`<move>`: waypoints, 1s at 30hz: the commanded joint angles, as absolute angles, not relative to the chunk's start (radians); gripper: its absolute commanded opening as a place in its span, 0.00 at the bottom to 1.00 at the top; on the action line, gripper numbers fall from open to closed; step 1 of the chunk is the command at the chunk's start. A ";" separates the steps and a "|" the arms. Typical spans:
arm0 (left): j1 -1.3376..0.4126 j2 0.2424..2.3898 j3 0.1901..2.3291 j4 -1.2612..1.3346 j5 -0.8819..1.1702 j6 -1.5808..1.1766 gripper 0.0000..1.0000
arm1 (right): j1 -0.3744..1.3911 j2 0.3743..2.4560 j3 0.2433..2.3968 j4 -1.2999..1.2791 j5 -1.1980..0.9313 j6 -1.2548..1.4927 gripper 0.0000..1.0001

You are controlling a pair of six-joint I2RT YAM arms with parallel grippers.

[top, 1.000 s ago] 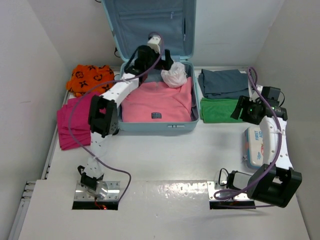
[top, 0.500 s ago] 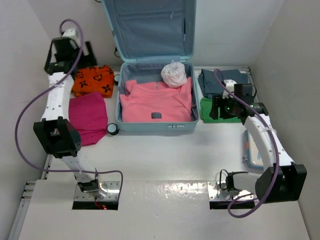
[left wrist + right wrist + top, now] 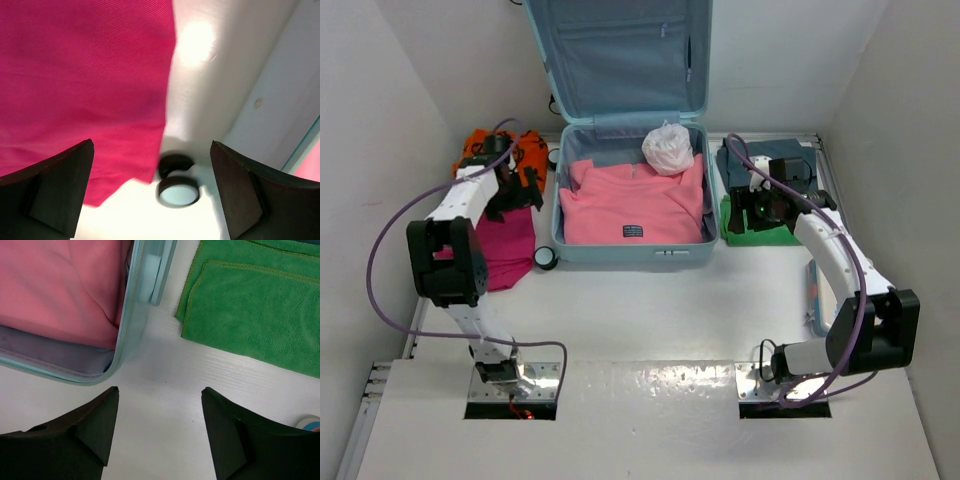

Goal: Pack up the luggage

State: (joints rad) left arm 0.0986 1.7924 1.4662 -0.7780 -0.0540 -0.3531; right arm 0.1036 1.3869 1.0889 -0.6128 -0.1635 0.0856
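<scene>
— Luggage [image 3: 620,252], where is it sitting?
— Open at the bench's far edge, pink sweater [image 3: 630,205] and white bag [image 3: 667,148] inside. I'm fetching more. My left gripper [image 3: 151,145] is hanging released over the magenta cloth [image 3: 75,75] near the left edge, and my right gripper [image 3: 160,389], also released, is between luggage and green towel [image 3: 250,315].
— Next?
— I'm reckoning on lowering and clenching cloth.

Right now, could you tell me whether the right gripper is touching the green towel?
Apart. The right wrist view shows the right gripper open over bare table, white surface between it and the green towel.
</scene>
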 commanded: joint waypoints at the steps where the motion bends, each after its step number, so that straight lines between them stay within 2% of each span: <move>1: 0.089 1.860 1.456 -0.716 -0.156 -0.518 1.00 | 0.092 1.379 1.132 -0.586 -0.150 0.089 0.67; 6: 0.057 2.014 1.538 -0.741 -0.437 -0.569 1.00 | 0.074 1.368 1.132 -0.598 -0.138 0.083 0.68; 11: 0.048 2.111 1.563 -0.762 -0.500 -0.569 1.00 | 0.052 1.368 1.131 -0.601 -0.132 0.081 0.68; 13: 0.048 2.134 1.563 -0.762 -0.486 -0.569 0.96 | 0.043 1.370 1.129 -0.601 -0.130 0.083 0.68; 15: 0.060 2.148 1.563 -0.762 -0.466 -0.560 0.80 | 0.041 1.374 1.131 -0.601 -0.129 0.081 0.68; 20: 0.145 2.097 1.539 -0.735 -0.304 -0.468 0.21 | 0.035 1.381 1.138 -0.600 -0.133 0.078 0.68; 22: 0.176 2.042 1.516 -0.715 -0.214 -0.416 0.11 | 0.034 1.384 1.144 -0.600 -0.138 0.080 0.67; 23: 0.207 2.019 1.484 -0.706 -0.125 -0.397 0.02 | 0.035 1.385 1.144 -0.601 -0.144 0.081 0.67; 30: 0.333 1.740 1.428 -0.569 0.267 -0.261 0.00 | 0.051 1.385 1.147 -0.603 -0.155 0.089 0.66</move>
